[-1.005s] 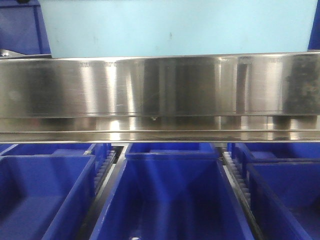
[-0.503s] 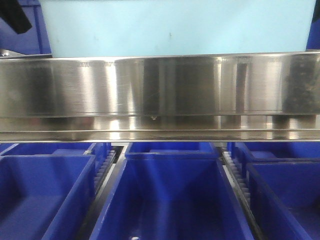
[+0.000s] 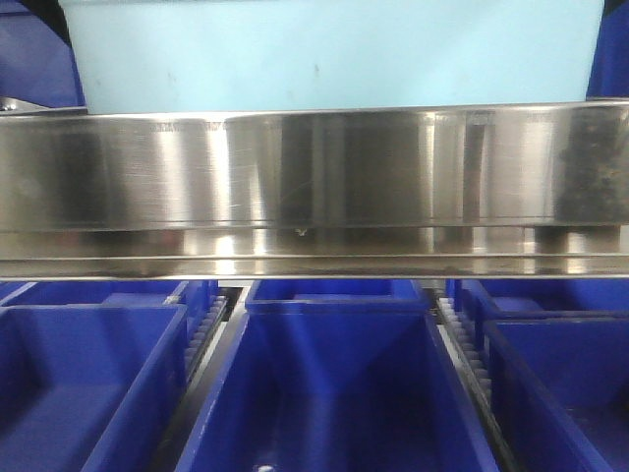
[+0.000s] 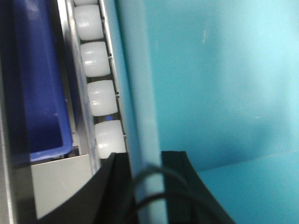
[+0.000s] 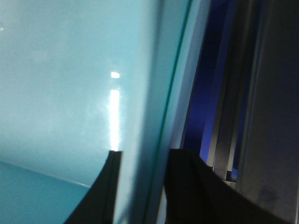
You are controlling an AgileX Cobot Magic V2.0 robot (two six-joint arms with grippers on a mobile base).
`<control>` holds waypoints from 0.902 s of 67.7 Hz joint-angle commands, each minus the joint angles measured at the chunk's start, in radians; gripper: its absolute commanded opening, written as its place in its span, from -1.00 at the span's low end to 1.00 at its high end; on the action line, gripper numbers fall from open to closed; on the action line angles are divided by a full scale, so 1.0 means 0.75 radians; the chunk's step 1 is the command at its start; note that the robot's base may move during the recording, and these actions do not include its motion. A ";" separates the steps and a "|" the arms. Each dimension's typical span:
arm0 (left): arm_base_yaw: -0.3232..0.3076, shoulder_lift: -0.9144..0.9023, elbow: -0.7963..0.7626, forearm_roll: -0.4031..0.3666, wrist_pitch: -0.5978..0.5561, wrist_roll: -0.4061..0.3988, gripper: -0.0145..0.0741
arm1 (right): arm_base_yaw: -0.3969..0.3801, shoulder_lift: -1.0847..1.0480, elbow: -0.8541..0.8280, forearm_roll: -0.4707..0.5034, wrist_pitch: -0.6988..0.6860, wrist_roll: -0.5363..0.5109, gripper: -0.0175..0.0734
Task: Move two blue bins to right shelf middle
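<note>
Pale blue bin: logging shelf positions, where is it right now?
Front view: the pale blue bin is top centre, above the steel shelf rail, over the dark blue crates. The left gripper and right gripper each have jaws astride one side wall.

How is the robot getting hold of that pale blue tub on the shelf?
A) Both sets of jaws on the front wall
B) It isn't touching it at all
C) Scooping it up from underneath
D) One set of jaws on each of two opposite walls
D: on the pale blue tub, the left wrist view shows the left jaws astride one wall, and the right wrist view shows the right jaws astride the opposite wall.
</note>
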 commanded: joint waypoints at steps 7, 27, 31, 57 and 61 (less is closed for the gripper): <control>0.006 -0.007 0.008 -0.028 0.000 0.010 -0.92 | 0.001 -0.007 0.012 0.006 0.035 -0.014 -0.95; 0.006 -0.050 -0.049 -0.056 -0.003 0.010 -0.92 | 0.001 -0.083 -0.047 0.006 -0.025 -0.014 -0.95; 0.006 -0.069 -0.085 -0.056 -0.003 0.010 -0.92 | 0.001 -0.096 -0.092 0.006 -0.025 -0.014 -0.95; 0.006 -0.171 -0.405 -0.061 -0.014 0.010 -0.92 | 0.001 -0.108 -0.483 0.006 0.010 -0.014 -0.95; 0.006 -0.178 -0.431 -0.061 -0.025 0.010 -0.92 | 0.001 -0.108 -0.502 0.006 0.006 -0.014 -0.95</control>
